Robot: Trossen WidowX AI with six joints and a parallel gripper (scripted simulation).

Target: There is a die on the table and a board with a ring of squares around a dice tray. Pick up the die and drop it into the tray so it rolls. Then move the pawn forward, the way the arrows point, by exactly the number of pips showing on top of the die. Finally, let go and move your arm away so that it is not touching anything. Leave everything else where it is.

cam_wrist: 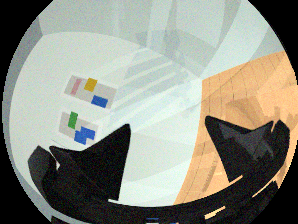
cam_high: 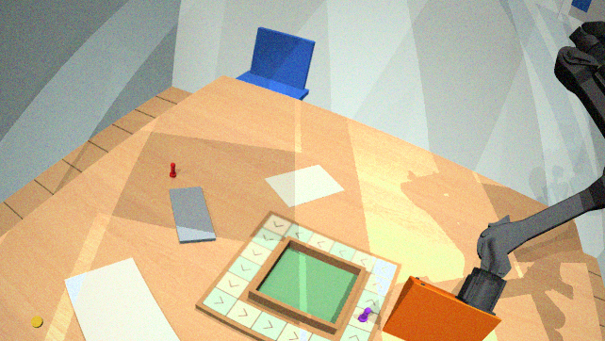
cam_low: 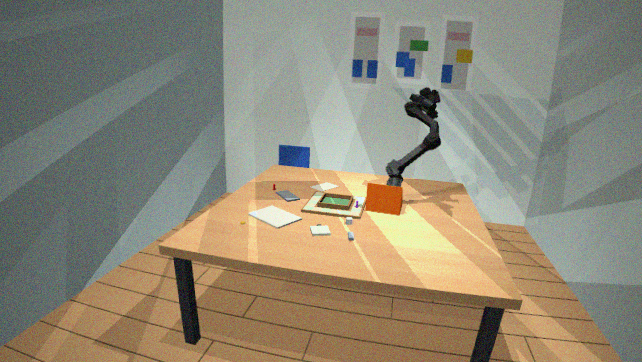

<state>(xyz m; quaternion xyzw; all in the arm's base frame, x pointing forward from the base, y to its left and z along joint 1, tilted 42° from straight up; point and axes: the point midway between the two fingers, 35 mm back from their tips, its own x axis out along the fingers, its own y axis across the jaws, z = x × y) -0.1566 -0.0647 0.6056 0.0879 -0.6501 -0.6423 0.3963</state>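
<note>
The board [cam_high: 245,269] [cam_low: 311,205] lies on the table with a ring of arrow squares around a green dice tray [cam_high: 308,283] [cam_low: 335,201]. A purple pawn [cam_high: 365,314] [cam_low: 356,203] stands on a ring square partway along the board's side nearest the orange box. A small pale cube that looks like the die [cam_low: 348,220] lies on the table just in front of the board; the top view does not show it. My gripper [cam_low: 424,97] [cam_wrist: 169,124] is open and empty. It is held high above the table on the folded arm, facing the wall.
An orange box [cam_high: 433,316] [cam_low: 384,198] stands beside the board, in front of the arm's base. Also on the table are a red pawn [cam_high: 172,170], a grey slab [cam_high: 190,214], white sheets [cam_high: 303,185] [cam_high: 118,301], a white card [cam_low: 320,230], a yellow token [cam_high: 37,321] and a small pale object [cam_low: 350,235]. A blue chair [cam_high: 280,61] stands behind the table.
</note>
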